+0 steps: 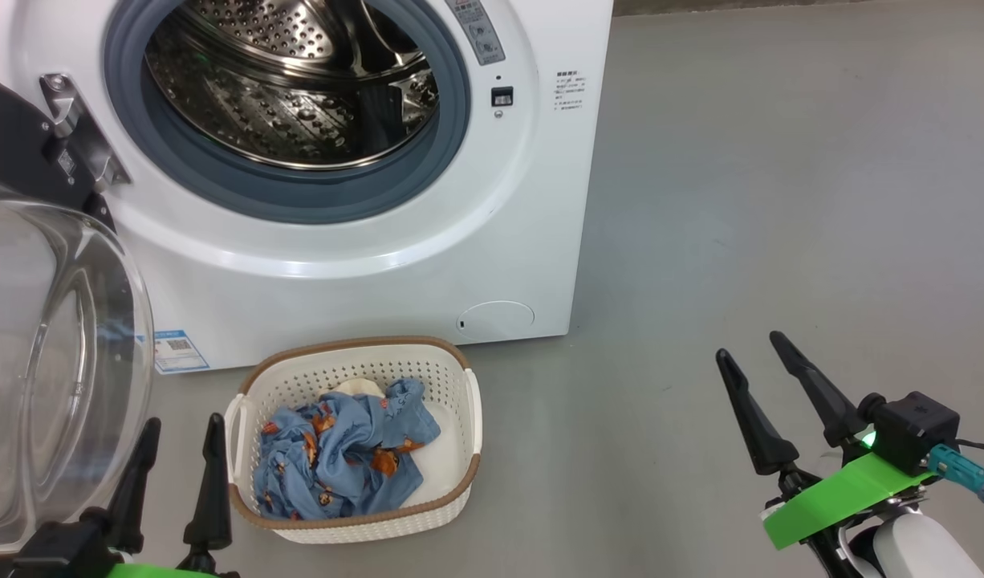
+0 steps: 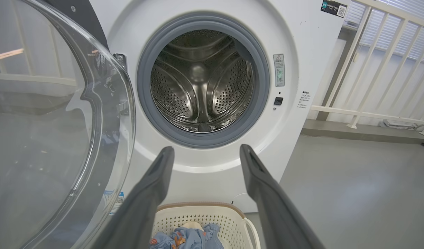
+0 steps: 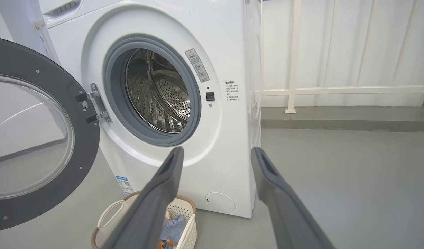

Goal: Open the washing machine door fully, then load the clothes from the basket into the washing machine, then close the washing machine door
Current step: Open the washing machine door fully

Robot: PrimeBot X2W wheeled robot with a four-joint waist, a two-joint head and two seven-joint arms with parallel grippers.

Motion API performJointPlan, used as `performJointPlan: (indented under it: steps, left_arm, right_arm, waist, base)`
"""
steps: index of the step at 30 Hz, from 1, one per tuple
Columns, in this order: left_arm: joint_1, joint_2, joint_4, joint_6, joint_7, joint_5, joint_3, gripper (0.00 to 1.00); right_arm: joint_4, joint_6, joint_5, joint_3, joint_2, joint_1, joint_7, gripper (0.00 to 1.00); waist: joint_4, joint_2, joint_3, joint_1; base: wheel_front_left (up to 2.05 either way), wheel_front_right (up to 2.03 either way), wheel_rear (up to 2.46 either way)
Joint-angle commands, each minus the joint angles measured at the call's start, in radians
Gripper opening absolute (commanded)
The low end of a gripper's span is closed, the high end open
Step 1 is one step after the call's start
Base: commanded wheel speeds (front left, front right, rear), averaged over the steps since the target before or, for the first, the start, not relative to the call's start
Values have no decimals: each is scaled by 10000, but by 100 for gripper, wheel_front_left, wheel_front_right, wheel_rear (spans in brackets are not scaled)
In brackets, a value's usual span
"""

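Nearest the robot, at the lower left of the head view, the left end effector (image 1: 182, 425) hangs released, its two dark fingers spread and empty. It sits between the bulging glass bowl of the washing machine door (image 1: 67, 353) on its left and the basket (image 1: 355, 343) just on its right. Well apart across the grey floor (image 1: 781, 201), at the lower right, the right end effector (image 1: 749, 347) is also spread wide and holds nothing. The basket stands on the floor just before the washing machine (image 1: 380, 273), below the drum mouth. The clothes (image 1: 339, 457) lie crumpled inside it, blue cloth with a bit of cream showing at the far edge. The door stands open to the left on its steel hinge (image 1: 79, 136), its glass close beside the basket's left handle. Beyond, the grey-blue gasket (image 1: 299, 201) rings the steel drum (image 1: 299, 88). A blue sticker (image 1: 175, 349) sits low left on the machine's front, a round cap (image 1: 496, 319) low right. Farther off, in the right wrist view, a white railing (image 3: 336, 90) runs beyond the machine's right side.
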Motion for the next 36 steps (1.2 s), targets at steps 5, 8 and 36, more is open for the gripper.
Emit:
performJointPlan:
  steps: [5, 8, 36]
  left_arm:
    - [-117, 132, -163, -111, -120, 261, 475, 100]
    - [-82, 55, -160, -148, -120, 364, 541, 100]
    - [-105, -330, -130, -476, -122, 878, 984, 100]
  right_arm:
    - [-309, 29, -116, -2, -110, -109, -120, 100]
    - [-308, 29, -136, -68, -87, -88, -120, 100]
    - [-326, 29, -145, -101, 27, -71, -120, 100]
  waist:
    - [41, 0, -38, 0]
    - [71, 0, -61, 0]
    - [207, 0, 22, 0]
  base:
    - [0, 0, 0]
    - [0, 0, 0]
    - [0, 0, 0]
